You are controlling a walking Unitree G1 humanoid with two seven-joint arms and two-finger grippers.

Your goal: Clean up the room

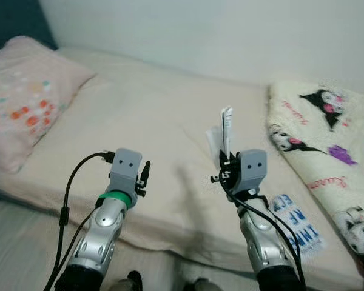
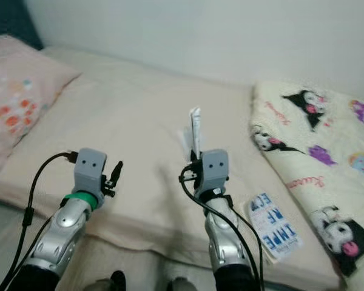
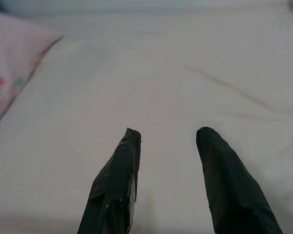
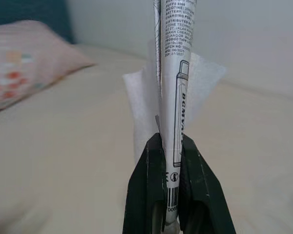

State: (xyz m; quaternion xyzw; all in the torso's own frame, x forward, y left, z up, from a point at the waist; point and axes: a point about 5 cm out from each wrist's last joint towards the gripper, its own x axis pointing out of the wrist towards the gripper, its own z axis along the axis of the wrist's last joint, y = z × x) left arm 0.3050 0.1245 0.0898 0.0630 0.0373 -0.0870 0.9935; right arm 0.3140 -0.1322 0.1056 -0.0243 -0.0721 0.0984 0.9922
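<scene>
Pale pink pillow with orange and teal spots [image 1: 24, 91]: far left, at the head of the cream-sheeted bed [image 1: 164, 121].
Left gripper [image 3: 166, 134]: raised above the near part of the bed, black fingers [image 3: 115, 180] parted, nothing between them.
Right gripper [image 4: 170, 139]: held up over the middle of the bed, fingers clamped on a flattened white printed wrapper [image 4: 173, 73] standing upright, with a scrap of white tissue [image 4: 141, 97] behind it.
Blue-and-white printed packet [image 2: 275, 229]: flat on the bed near its front edge, beside the right arm.
Cream blanket with black-and-purple cartoon figures [image 1: 327, 139]: far right.
</scene>
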